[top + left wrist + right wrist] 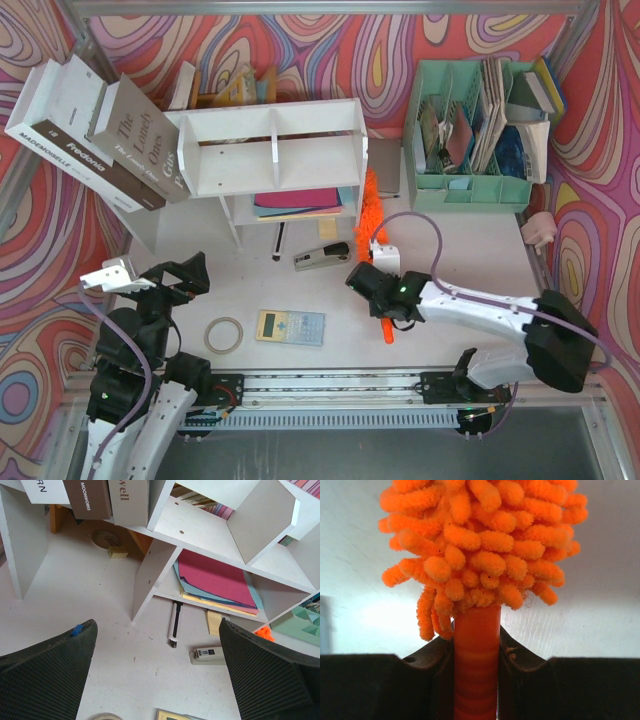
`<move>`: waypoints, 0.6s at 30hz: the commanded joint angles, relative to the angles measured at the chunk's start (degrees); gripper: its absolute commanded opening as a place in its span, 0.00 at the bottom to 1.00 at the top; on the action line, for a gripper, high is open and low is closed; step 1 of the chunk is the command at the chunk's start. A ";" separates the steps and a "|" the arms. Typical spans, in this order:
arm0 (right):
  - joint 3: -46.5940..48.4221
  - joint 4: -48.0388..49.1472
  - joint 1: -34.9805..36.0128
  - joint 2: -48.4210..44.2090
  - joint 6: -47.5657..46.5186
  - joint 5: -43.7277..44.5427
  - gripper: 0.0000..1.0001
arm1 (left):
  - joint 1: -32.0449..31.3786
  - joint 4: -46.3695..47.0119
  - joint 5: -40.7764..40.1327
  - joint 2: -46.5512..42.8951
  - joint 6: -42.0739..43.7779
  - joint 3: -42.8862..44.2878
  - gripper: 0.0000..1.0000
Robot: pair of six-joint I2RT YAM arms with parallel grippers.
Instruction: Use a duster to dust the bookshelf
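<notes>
over on the left, big books (90,130) lean against the end of the bookshelf (270,145). below them the left gripper (190,278) hangs over the table with its jaws spread wide and nothing between them (its own camera looks past the two black fingers (50,655) at the shelf's lower tier). a tape roll (224,335) and a calculator (290,327) lie near the front edge. the white shelf stands at the back, coloured paper (297,203) stacked in its lower tier, a pen (279,242) and stapler (322,256) just in front. the duster (370,205) has its fluffy orange head by the shelf's right end; i cannot tell if it touches. the right gripper (385,290) is clamped tight on its handle (476,665). a mint-green organiser (470,130) stands farther right.
</notes>
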 commanded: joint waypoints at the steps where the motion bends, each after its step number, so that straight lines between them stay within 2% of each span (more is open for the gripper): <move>1: -2.36 5.96 0.56 2.72 0.31 -3.30 0.00 | 0.24 0.64 0.38 -0.46 -0.24 -0.02 0.98; 4: 0.05 2.89 0.56 2.94 -1.38 0.03 0.00 | 0.28 0.59 0.16 -0.46 -0.24 -0.03 0.98; 9: 9.00 -4.02 0.54 -1.69 -6.01 6.40 0.00 | 0.28 0.65 0.11 -0.21 -0.23 0.02 0.98; 18: 25.44 -10.53 0.52 -9.57 -13.85 8.66 0.00 | 0.26 0.83 -0.03 -0.61 -0.24 -0.21 0.98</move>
